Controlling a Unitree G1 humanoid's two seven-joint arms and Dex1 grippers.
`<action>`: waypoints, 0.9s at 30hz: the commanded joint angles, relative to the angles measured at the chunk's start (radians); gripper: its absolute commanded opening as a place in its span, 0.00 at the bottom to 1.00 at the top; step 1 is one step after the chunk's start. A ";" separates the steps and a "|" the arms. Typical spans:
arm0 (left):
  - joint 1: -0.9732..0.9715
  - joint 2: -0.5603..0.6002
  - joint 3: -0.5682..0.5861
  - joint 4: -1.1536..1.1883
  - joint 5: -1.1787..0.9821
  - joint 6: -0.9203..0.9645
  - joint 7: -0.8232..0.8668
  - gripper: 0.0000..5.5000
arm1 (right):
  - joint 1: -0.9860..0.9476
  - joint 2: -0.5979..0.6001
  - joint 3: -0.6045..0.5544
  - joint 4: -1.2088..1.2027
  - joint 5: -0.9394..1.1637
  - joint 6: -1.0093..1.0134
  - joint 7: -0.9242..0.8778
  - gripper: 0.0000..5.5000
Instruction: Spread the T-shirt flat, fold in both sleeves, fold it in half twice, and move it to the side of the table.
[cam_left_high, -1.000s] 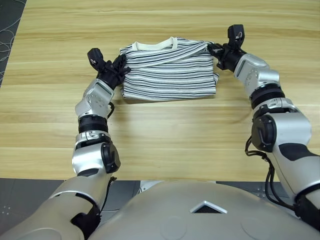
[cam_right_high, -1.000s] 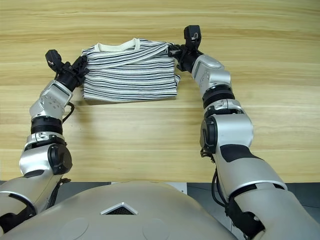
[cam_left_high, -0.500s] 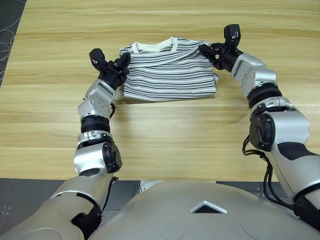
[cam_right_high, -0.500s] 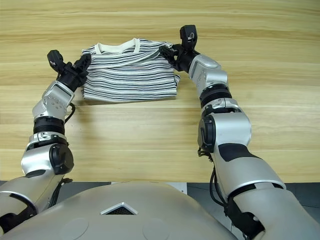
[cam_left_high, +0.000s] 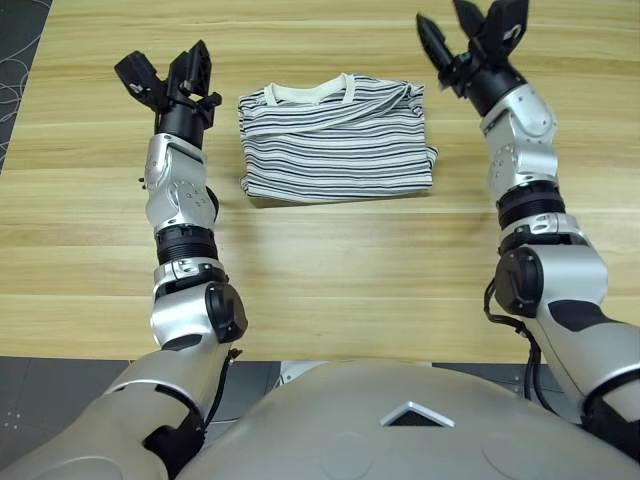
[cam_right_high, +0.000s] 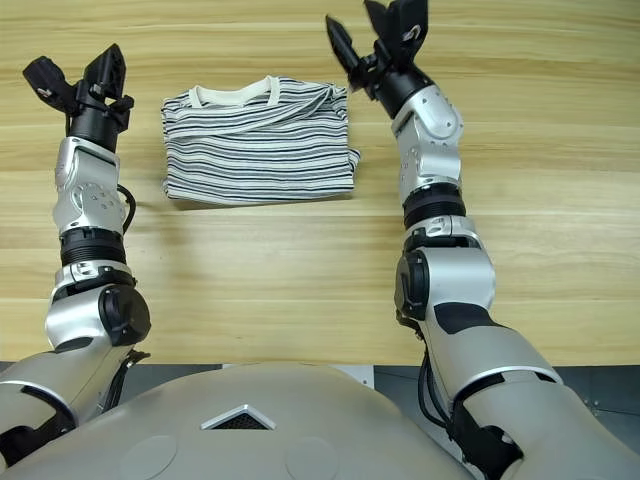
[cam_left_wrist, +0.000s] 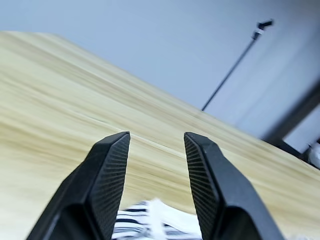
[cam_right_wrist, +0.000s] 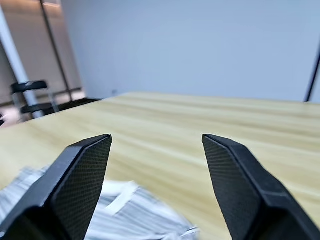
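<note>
Left eye view showed one T-shirt (cam_left_high: 335, 140), striped black and white with a white collar, folded into a compact rectangle on the wooden counter (cam_left_high: 330, 260). Collar edge faced away from the robot. The shirt lay between the two arms, touching neither.

Left fingers (cam_left_high: 192, 68) were spread open, holding nothing, off the shirt's left side near its far corner, with a strip of bare counter between them and the cloth. Right fingers (cam_left_high: 432, 38) were also spread wide and empty, just beyond the shirt's far right corner, apart from the fabric. Both pairs looked lifted off the counter, tips pointing away from the robot.

Left wrist view: two dark ribbed fingers (cam_left_wrist: 107, 175) apart, with a bit of striped cloth and white collar (cam_left_wrist: 150, 225) low between them, farther off. Right wrist view: two dark fingers (cam_right_wrist: 82, 180) wide apart, with the blurred shirt (cam_right_wrist: 130, 215) lying on the wood beyond them.

Count: one T-shirt, one counter, two pairs of fingers, two fingers each.
</note>
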 joint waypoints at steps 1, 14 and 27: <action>0.053 0.022 -0.119 -0.111 0.052 0.057 -0.103 0.37 | 0.063 0.000 0.128 -0.017 -0.126 0.074 -0.019 0.61; 0.045 0.027 -0.160 -0.096 0.109 0.033 -0.112 0.37 | 0.185 0.066 0.350 -0.003 -0.316 0.132 -0.101 0.61; 0.174 0.161 -0.342 -0.281 0.134 0.289 -0.329 0.37 | 0.322 -0.135 0.436 -0.076 -0.327 0.299 0.121 0.61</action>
